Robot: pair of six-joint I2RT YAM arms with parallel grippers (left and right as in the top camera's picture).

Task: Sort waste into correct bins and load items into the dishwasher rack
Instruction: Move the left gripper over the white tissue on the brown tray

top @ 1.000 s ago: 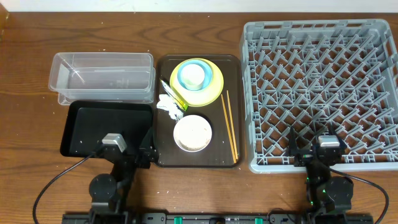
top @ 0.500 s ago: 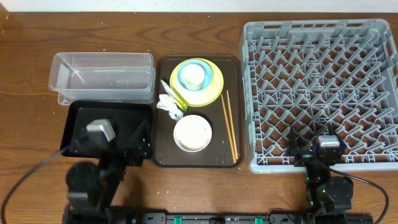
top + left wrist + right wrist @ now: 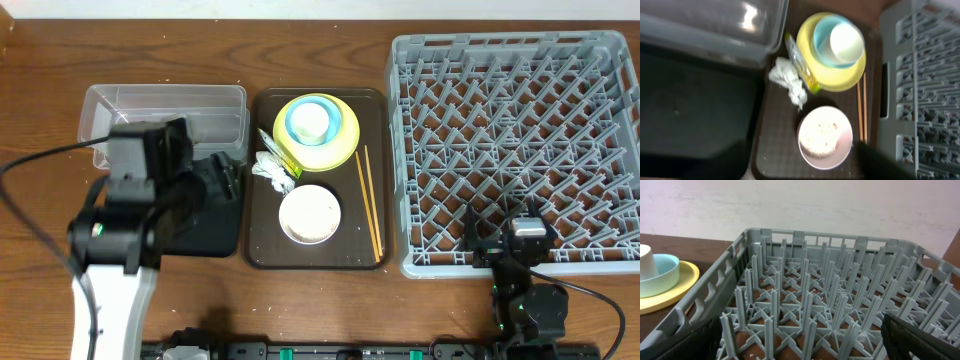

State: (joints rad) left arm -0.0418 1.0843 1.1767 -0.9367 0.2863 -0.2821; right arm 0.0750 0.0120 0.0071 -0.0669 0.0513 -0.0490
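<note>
Left arm first: a chunky black housing topped by a squarish grey block, and below it a long white link with rounded edges. There's a small green light glowing on the black shell. A thin black cable arcs wide off it. The left end effector is black too. Over to the right arm: black and compact, with a pale grey cap on top, green dots lit on its body, and a second cable curling beside it. From the wrist view, the right end effector shows dark matte fingers, blunt and blocky.
</note>
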